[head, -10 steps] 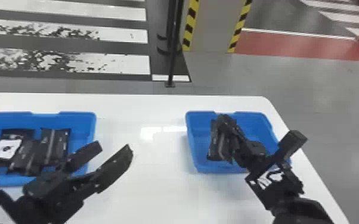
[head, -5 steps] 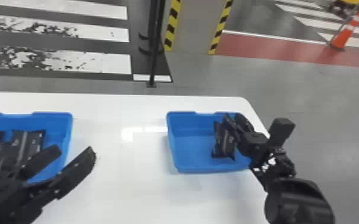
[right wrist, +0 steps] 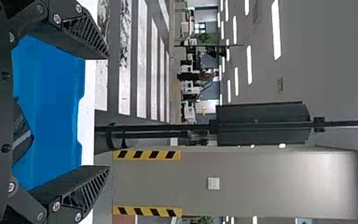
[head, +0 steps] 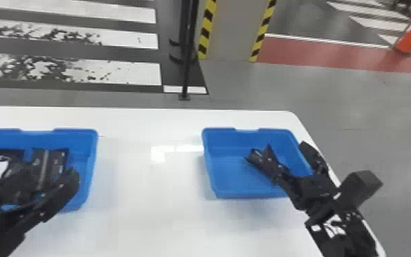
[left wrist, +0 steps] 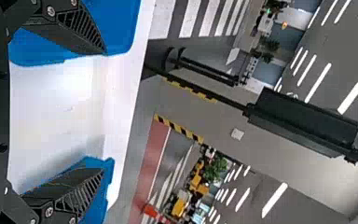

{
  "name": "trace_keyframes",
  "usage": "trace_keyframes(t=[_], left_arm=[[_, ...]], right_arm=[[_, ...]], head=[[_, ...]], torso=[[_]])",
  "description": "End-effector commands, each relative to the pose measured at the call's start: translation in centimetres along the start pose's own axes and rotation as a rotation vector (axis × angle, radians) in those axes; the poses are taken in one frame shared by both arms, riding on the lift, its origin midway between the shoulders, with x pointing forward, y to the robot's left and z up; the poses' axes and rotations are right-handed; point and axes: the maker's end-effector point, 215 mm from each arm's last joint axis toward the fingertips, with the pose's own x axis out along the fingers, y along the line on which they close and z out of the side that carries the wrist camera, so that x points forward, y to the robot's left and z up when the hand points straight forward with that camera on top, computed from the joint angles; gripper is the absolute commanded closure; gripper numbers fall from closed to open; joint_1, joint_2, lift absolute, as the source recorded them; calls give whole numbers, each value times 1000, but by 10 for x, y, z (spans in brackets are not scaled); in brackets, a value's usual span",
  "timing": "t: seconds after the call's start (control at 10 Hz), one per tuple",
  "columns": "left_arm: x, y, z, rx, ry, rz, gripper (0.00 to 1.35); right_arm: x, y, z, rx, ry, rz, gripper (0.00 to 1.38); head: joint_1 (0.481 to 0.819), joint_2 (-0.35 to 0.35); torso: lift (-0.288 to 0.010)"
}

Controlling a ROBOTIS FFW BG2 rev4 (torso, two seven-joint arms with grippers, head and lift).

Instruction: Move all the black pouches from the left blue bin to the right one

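The black left claw (left wrist: 104, 112) and right claw (right wrist: 107, 112) gaped empty. Sideways withdrawal risked snagging the flat black pouch (right wrist: 22, 128) in the right blue plastic bin (head: 242, 190).

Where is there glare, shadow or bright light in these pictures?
Head view: glare on the white table between the left blue bin and the right blue bin, nearer the right one. Left wrist view: soft shadow on the table beside the right bin, and bright ceiling lights. Right wrist view: ceiling lights again, as bright strips.
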Motion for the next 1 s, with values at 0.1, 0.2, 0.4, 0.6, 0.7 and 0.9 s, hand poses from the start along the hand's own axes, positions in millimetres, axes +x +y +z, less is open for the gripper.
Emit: trace_keyframes(t=[0.1, 0.2, 0.4, 0.6, 0.7, 0.9], left_arm=[[-1, 32, 6, 35, -22, 78, 139], [2, 47, 8, 54, -28, 107, 137], [14, 78, 4, 84, 8, 160, 136], [39, 109, -10, 87, 91, 200, 134], [53, 125, -16, 68, 128, 223, 134], [80, 144, -34, 15, 185, 251, 137]], right_arm=[[-43, 38, 17, 45, -29, 19, 167], [-61, 44, 21, 51, -26, 9, 168], [-86, 51, 14, 72, 11, 2, 170], [-88, 56, 5, 87, 28, 11, 170], [-87, 58, -1, 102, 37, 16, 170], [-86, 67, -9, 139, 45, 33, 174]], head=[[695, -111], [695, -81], [695, -41], [695, -10], [695, -2], [695, 25]], torso=[[-140], [-140], [-140], [-140], [-140], [-140]])
